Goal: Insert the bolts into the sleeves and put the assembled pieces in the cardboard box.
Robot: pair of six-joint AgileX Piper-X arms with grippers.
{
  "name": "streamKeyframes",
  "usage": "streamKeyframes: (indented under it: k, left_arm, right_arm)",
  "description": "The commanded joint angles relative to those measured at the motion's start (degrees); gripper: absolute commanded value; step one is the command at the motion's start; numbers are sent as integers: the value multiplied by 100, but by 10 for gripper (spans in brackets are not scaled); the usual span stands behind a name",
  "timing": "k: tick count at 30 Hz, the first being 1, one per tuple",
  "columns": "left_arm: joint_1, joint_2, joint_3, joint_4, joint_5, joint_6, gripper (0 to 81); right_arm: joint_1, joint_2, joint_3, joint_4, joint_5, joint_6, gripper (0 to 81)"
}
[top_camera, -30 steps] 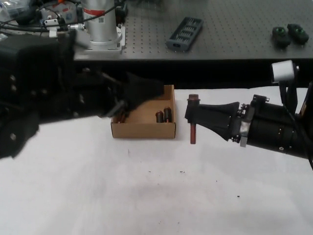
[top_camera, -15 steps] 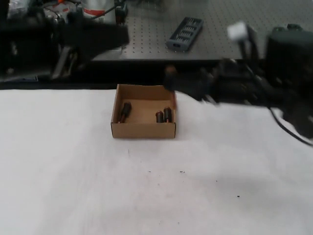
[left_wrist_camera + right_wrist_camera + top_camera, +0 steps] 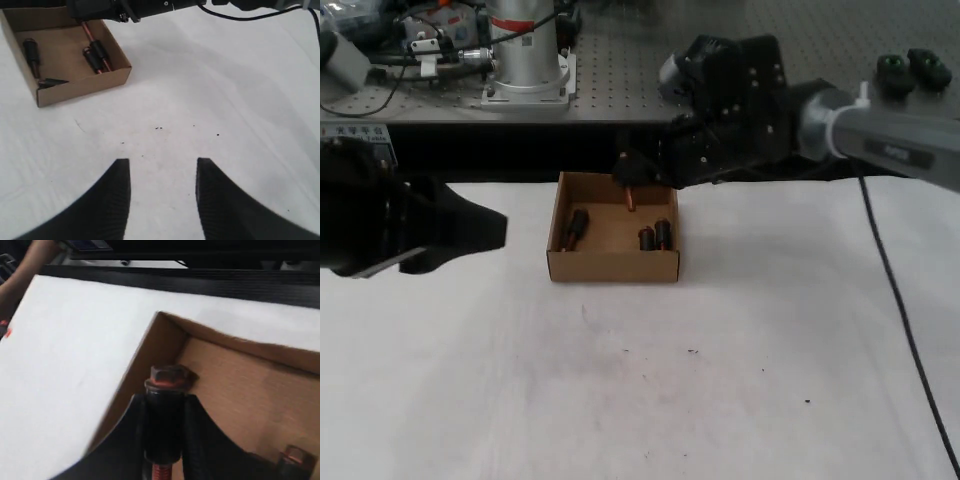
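Desk: a white cover (image 3: 670,400) lies across the nearest ground, with a few dark specks on it.
Left end effector (image 3: 162,162): its two black fingers (image 3: 120,200) stand spread apart above bare cover, with nothing between them. In the high view the left arm (image 3: 410,232) sits to the left of the box and does not touch it.
Cardboard box (image 3: 613,266): open-topped, resting on the cover at the middle, beyond the specks.
Pieces in the box: one assembled piece (image 3: 577,228) lies alone near the left wall. Two more (image 3: 655,236) lie side by side near the right wall. In the left wrist view, copper shanks stick out of their black sleeves. A small dark shape (image 3: 52,82) against the near wall is too unclear to tell.
Right end effector (image 3: 632,178): over the box's far wall, pinching a black sleeve (image 3: 162,427) with one finger on either side.
Bolt (image 3: 167,376): seated in the held sleeve, its reddish hex head just above the sleeve's top and its threaded shank coming out below. In the high view the shank tilts down into the far part of the box. Whether its tip touches the floor, I cannot tell.
Perforated plate (image 3: 620,95): grey, farthest back, carrying a metal post (image 3: 525,50), a black ridged tray (image 3: 698,68) and two dark green-marked parts (image 3: 912,70).
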Motion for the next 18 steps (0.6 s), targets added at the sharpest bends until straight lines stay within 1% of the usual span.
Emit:
streamKeyframes:
  k: [1,3,5,7,10,11,13,14,18]
  left_arm:
    - [7,-288,-22,299,-795,92,284]
    - [7,-480,-22,574,-1292,92,281]
    - [7,-667,3,668,-1598,92,281]
    - [7,-853,58,623,-1756,105,281]
    - [7,-1054,132,539,-1760,105,281]
    - [7,-1074,148,540,-1760,105,281]
    - [7,-1073,172,540,-1760,105,281]
    - [7,-1073,179,555,-1760,105,281]
    - [7,-1073,187,556,-1745,105,281]
  right_arm:
    - [-5,-84,-131,66,264,-6,13]
    - [-1,14,-316,371,327,-6,13]
    - [15,34,-328,495,327,-21,13]
    - [19,34,-328,577,286,-82,13]
    - [97,34,-341,591,33,-270,3]
    - [131,34,-342,591,-11,-273,24]
    - [198,34,-342,591,-105,-271,87]
    - [235,34,-342,591,-114,-245,137]
    - [341,34,-342,591,-316,-234,392]
